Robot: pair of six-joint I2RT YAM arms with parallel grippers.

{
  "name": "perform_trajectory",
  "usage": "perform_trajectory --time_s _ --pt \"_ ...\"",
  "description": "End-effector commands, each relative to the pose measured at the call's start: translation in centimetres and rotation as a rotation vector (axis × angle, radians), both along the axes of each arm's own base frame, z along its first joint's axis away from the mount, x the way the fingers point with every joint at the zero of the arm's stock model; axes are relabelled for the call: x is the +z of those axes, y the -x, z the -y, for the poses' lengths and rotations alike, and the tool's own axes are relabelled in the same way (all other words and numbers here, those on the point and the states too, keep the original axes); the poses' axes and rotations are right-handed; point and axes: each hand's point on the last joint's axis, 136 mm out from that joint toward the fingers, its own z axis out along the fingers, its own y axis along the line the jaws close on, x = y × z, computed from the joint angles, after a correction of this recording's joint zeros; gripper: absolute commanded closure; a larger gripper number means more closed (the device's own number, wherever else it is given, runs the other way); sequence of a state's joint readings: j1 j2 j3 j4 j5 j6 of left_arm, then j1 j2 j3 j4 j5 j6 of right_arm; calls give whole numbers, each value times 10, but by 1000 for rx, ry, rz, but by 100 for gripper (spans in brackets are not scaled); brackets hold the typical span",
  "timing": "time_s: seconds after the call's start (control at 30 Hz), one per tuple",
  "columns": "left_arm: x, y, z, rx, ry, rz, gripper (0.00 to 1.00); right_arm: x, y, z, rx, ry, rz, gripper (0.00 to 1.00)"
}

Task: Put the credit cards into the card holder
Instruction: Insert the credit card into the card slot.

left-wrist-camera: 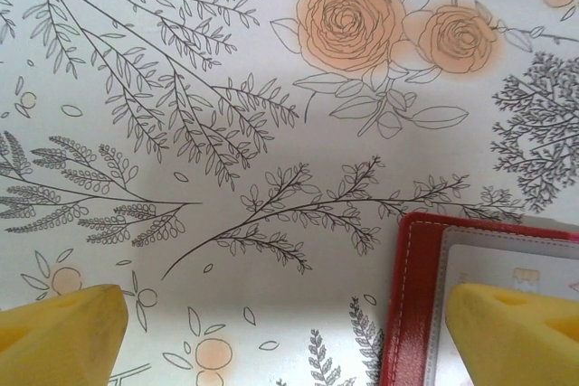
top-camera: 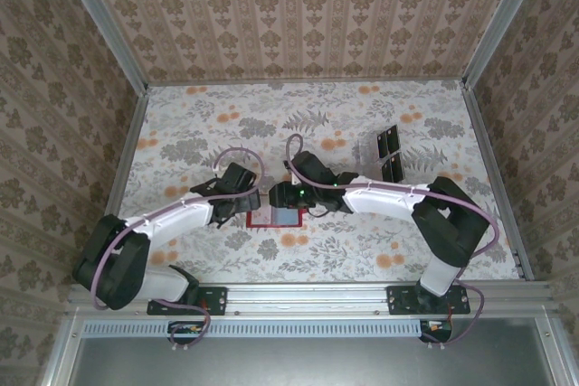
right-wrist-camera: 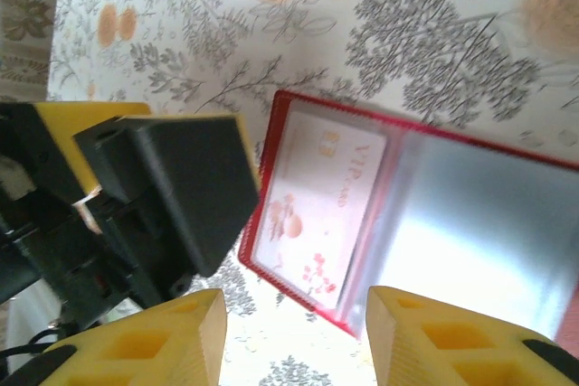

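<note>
We see the holder (right-wrist-camera: 470, 214) open, a card (right-wrist-camera: 317, 210) in one pocket, the left gripper (left-wrist-camera: 280, 314) spread wide at its edge, the right gripper (right-wrist-camera: 294, 318) parted over it, both empty.

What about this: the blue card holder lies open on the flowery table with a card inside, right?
No, the card holder is red, not blue. The right wrist view shows it open on the flowery table with a card inside.
</note>
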State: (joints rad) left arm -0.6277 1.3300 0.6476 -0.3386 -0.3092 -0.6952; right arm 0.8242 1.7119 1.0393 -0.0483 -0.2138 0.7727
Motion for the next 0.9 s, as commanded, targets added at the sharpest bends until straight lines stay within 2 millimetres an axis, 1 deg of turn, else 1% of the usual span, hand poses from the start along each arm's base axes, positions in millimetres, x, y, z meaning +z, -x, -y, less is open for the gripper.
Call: perform_trajectory --time_s 0.0,0.3,0.43,0.57,0.7,0.87 --pt "0 12 -4 -1 -1 -27 0 -18 -1 24 22 179 6 53" --pt "2 22 -8 -2 0 -31 0 -37 -11 15 59 224 -11 53" --pt "1 25 -8 -3 -1 -33 0 -49 -12 13 60 239 -32 53" --pt "2 27 -7 -11 1 -28 0 -66 -12 15 43 266 -63 53" --pt "3 32 -6 -28 5 -19 0 -77 -10 8 44 239 -100 52" --pt "1 39 1 -63 31 -6 0 -79 -8 -7 39 145 -144 50"
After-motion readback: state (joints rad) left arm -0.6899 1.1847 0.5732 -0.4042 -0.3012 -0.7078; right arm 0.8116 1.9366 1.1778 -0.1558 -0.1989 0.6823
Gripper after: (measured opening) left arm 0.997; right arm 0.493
